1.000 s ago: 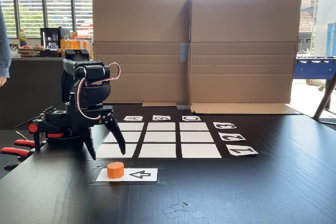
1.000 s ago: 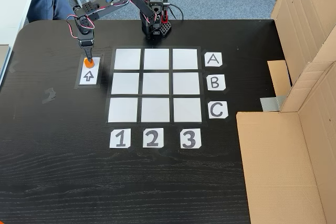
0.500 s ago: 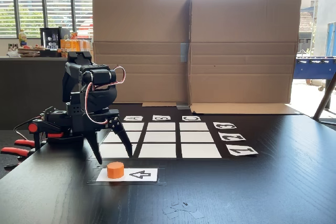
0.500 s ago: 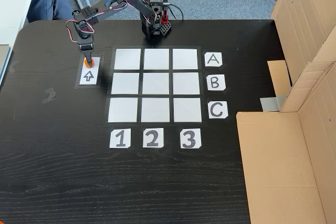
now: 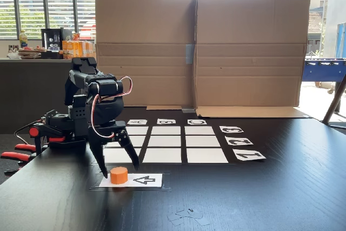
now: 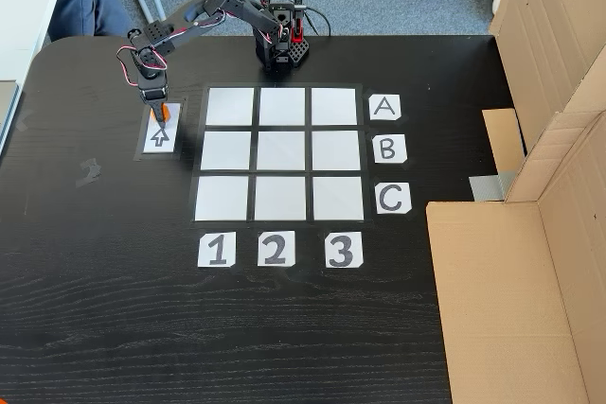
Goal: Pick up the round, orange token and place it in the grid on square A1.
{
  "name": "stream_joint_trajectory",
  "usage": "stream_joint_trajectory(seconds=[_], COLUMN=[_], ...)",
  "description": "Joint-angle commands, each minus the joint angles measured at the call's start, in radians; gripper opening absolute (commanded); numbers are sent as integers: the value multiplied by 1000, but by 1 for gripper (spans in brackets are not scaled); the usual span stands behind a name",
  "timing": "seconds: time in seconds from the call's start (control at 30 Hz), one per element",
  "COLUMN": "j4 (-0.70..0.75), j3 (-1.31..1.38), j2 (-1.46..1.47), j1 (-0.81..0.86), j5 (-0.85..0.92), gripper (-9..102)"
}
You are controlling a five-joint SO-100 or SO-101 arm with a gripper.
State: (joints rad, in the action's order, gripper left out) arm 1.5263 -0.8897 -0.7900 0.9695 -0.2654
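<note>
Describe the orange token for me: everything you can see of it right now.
The token is a small, short orange cylinder with a flat top, plastic-looking, upright and intact. It sits on the end of the white arrow card that the arrowhead points to, just off the grid. The gripper is open around it, one of its fingers on each side; contact cannot be confirmed. From above the arm mostly covers it.

token (image 5: 119,175): orange | grid (image 6: 280,153): white squares (black gaps) | table (image 6: 284,328): black
</note>
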Motion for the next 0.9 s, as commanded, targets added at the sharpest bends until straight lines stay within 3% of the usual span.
stream_joint_trajectory(seconds=[0.0, 0.3, 0.57, 0.77, 0.87], j4=[-8, -8, -2, 0, 0], j3=[46, 71, 126, 126, 127], j2=[3, 31, 75, 78, 78], j1=[-8, -9, -9, -11, -12], j5=[-9, -15, -77, -77, -72], gripper=[30, 28, 12, 12, 18])
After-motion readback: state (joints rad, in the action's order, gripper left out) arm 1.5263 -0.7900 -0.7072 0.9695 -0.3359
